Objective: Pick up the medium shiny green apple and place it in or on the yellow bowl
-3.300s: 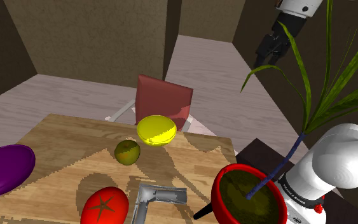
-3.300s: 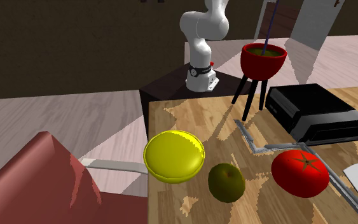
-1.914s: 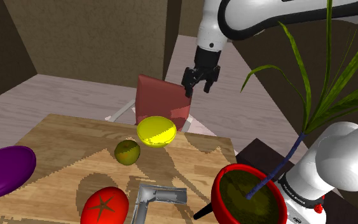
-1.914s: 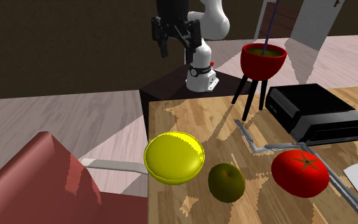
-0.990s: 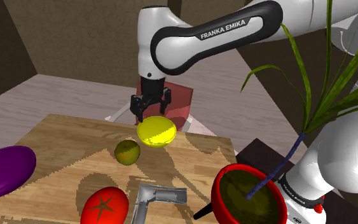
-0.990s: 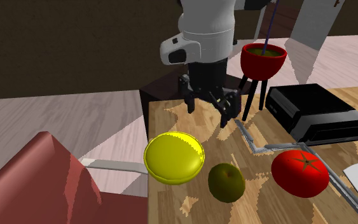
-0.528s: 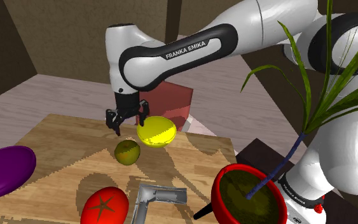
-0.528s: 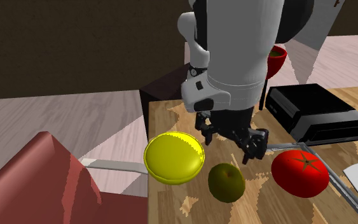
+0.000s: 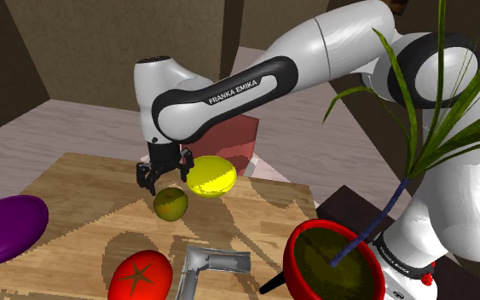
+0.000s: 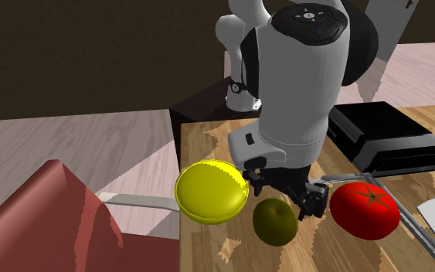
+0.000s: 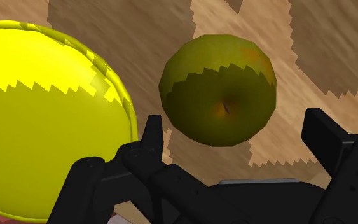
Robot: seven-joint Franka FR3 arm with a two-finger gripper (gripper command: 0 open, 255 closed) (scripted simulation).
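Note:
The olive-green apple (image 9: 170,204) (image 10: 275,221) (image 11: 218,88) sits on the wooden table (image 9: 76,183), close to the yellow bowl (image 9: 211,175) (image 10: 212,190) (image 11: 41,114). My black gripper (image 9: 163,171) (image 10: 283,191) (image 11: 238,137) hangs open just above the apple, not touching it. In the wrist view the apple lies ahead of the two spread fingers, with the bowl beside the finger (image 11: 152,133) on that side.
A red tomato (image 9: 140,277) (image 10: 365,210) and a purple eggplant (image 9: 6,227) lie on the table. A grey metal bracket (image 9: 205,262), a red plant pot (image 9: 332,264), a black box (image 10: 393,137) and a red chair (image 9: 229,136) (image 10: 53,220) surround the work area.
The arm has swung down from high above the pot, across the bowl, and lowered until the open gripper hovers right over the apple. Apple and bowl have not moved.

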